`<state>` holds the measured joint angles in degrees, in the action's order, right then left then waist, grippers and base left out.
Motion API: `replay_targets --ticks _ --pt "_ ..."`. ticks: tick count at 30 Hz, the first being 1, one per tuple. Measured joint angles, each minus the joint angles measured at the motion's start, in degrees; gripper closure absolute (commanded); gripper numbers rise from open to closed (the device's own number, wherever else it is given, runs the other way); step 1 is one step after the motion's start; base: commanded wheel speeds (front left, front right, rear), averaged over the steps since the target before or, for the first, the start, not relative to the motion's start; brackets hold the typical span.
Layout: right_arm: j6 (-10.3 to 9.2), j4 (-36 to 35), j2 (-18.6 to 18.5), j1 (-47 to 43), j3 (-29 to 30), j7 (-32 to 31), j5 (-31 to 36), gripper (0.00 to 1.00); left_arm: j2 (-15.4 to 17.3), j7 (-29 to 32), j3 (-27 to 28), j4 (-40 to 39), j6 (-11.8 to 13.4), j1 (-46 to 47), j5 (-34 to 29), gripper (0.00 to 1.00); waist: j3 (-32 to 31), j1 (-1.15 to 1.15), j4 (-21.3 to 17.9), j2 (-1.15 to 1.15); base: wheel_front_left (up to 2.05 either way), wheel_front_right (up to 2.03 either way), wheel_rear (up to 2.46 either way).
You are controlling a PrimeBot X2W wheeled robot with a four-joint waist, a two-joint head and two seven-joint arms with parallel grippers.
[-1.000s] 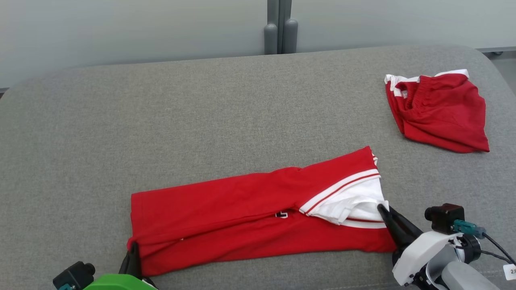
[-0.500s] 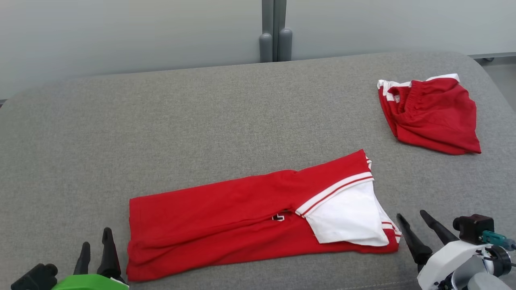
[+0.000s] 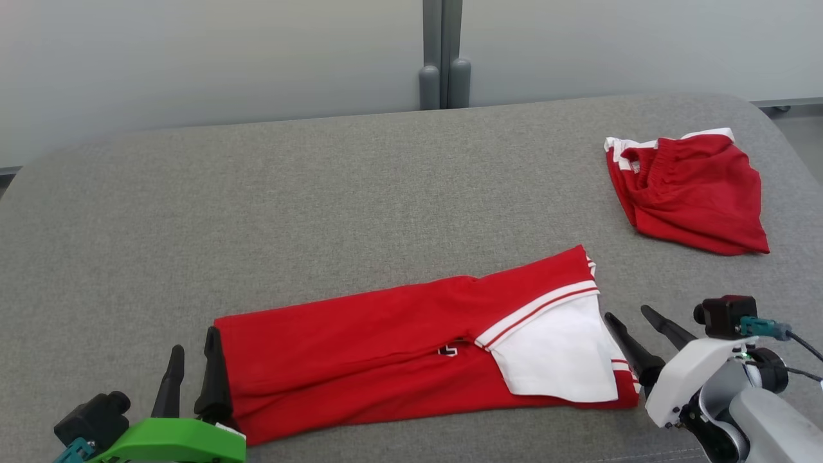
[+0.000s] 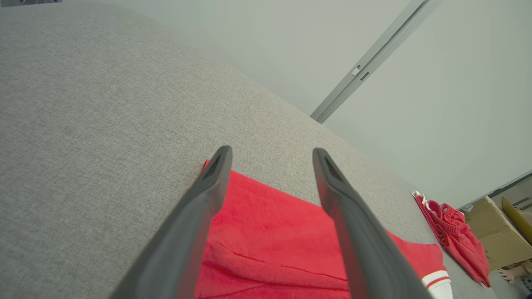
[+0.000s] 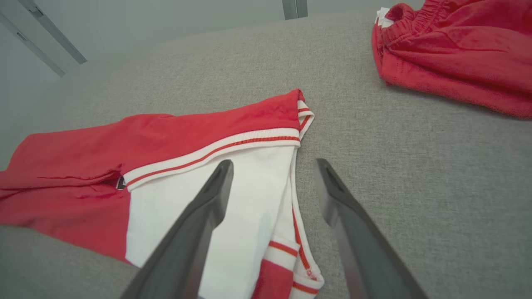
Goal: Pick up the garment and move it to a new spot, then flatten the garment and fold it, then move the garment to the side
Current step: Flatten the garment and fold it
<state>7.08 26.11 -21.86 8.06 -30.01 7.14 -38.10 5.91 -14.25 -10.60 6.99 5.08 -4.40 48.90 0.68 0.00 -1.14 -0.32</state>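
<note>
The garment [image 3: 386, 347] is a red shirt with white, red-striped trim, lying folded into a long strip on the grey cushioned surface [image 3: 321, 212]. My left gripper [image 3: 194, 341] stands open at the strip's left end, its inner finger against the red edge. In the left wrist view the red cloth [image 4: 270, 249] lies below the spread left gripper [image 4: 270, 151]. My right gripper [image 3: 626, 313] is open just right of the white flap. The right wrist view shows the right gripper [image 5: 272, 162] over the garment's [image 5: 187, 137] white end, holding nothing.
A second red garment [image 3: 691, 190] with an elastic waistband lies bunched at the back right, apart from the strip. A grey post [image 3: 443, 54] rises behind the surface. In the left wrist view a cardboard box [image 4: 498, 232] and a person's hand [image 4: 509, 274] sit beyond the far edge.
Both grippers were shut on the garment's ends a second ago; they have opened and let go. The white flap has dropped flat. The head camera has shifted slightly.
</note>
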Motion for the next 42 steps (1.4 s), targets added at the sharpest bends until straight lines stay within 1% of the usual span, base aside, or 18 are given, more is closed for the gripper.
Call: replay_targets --ticks 6,10,18,23,27,32,41,42 --pt "0.01 3.33 -0.32 4.78 0.05 -6.65 -2.85 0.00 -0.60 0.00 -0.70 -0.83 0.32 -0.01 -0.48 0.00 0.84 0.00 1.85 0.00 0.00 0.00 0.00" --pt "0.01 5.67 -0.33 5.94 0.08 -10.69 -5.19 0.00 -1.01 0.00 -0.70 -1.66 0.47 -0.01 -0.76 0.00 1.40 0.00 3.55 0.00 0.00 0.00 0.00" --pt "0.01 8.91 -1.05 8.05 -0.37 -16.33 -7.45 0.00 -1.20 0.00 -0.38 -2.25 0.58 -0.08 -0.76 0.00 2.50 0.00 6.86 0.00 0.00 0.00 0.00" --pt "0.01 10.29 -0.16 8.96 -1.74 -19.98 -9.16 0.00 -1.29 0.00 0.52 -2.64 1.00 -0.18 -0.76 0.00 3.08 0.00 7.70 0.00 0.00 0.00 0.00" --pt "0.01 10.73 0.24 9.20 -1.92 -21.64 -10.90 0.00 -1.36 0.00 0.84 -3.10 1.00 -0.26 -0.76 0.00 3.16 0.00 7.72 0.00 0.00 0.00 0.00" --pt "0.03 11.51 0.42 10.37 -2.23 -22.92 -11.44 0.00 -1.42 -0.01 1.09 -3.74 1.04 -0.30 -0.76 0.00 3.32 0.00 7.54 0.00 0.00 0.00 0.00" --pt "0.03 12.76 0.81 12.82 -3.21 -23.13 -11.31 0.00 -1.51 -0.01 1.08 -4.21 1.07 -0.31 -0.87 0.00 3.88 0.00 7.47 0.00 0.00 0.00 0.00" --pt "0.03 13.03 0.82 13.01 -3.58 -23.07 -11.31 0.38 -1.53 -0.01 1.08 -4.24 1.15 -0.32 -0.87 0.00 4.02 0.00 7.54 0.00 0.00 0.00 0.00"
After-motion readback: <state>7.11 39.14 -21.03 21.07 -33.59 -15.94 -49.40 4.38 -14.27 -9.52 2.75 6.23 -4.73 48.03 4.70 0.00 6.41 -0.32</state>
